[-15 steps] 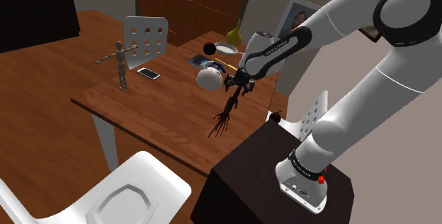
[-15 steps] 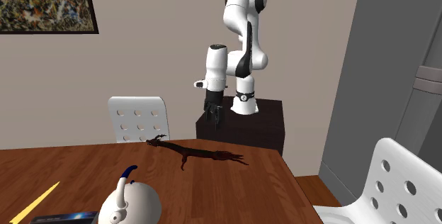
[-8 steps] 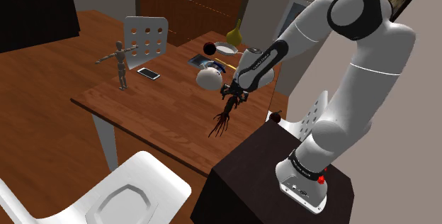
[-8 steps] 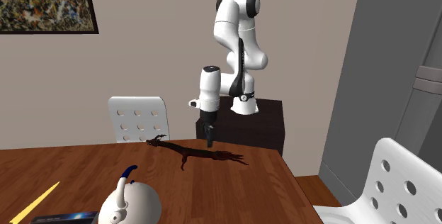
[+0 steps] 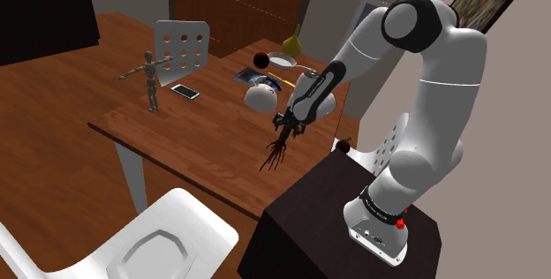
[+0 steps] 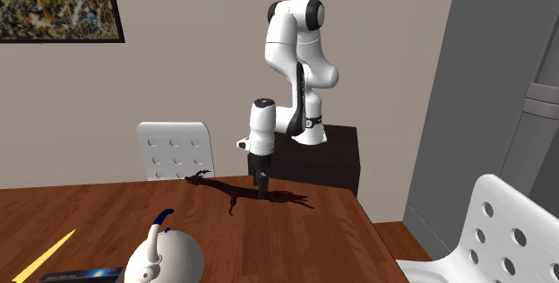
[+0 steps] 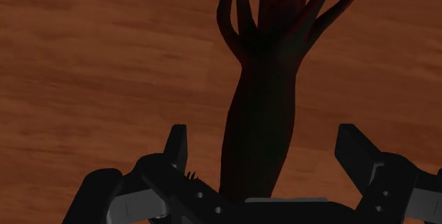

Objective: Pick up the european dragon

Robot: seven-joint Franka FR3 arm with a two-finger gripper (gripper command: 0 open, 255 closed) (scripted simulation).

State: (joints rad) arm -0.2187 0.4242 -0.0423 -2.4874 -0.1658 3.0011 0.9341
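The european dragon (image 5: 276, 152) is a thin, dark reddish-brown figure lying flat on the wooden table (image 5: 194, 136), near the edge by the stand. In the second exterior view the dragon (image 6: 242, 192) stretches across the tabletop. My black gripper (image 5: 287, 126) points down right over it, and the gripper (image 6: 262, 186) reaches down to the dragon's body. In the wrist view the gripper (image 7: 265, 160) is open, its fingers (image 7: 177, 148) standing apart on either side of the dragon's body (image 7: 261, 116) without touching it.
A wooden mannequin (image 5: 152, 75), a phone (image 5: 185, 91), a white teapot (image 5: 260, 98) and a bowl (image 5: 281, 60) stand farther along the table. White chairs (image 5: 181, 46) (image 5: 163, 242) flank it. The dark stand (image 5: 353, 211) sits close to the table's edge.
The arm has swung toward the second exterior view's left and lowered the gripper from above the table down to the dragon. The dragon has not moved.
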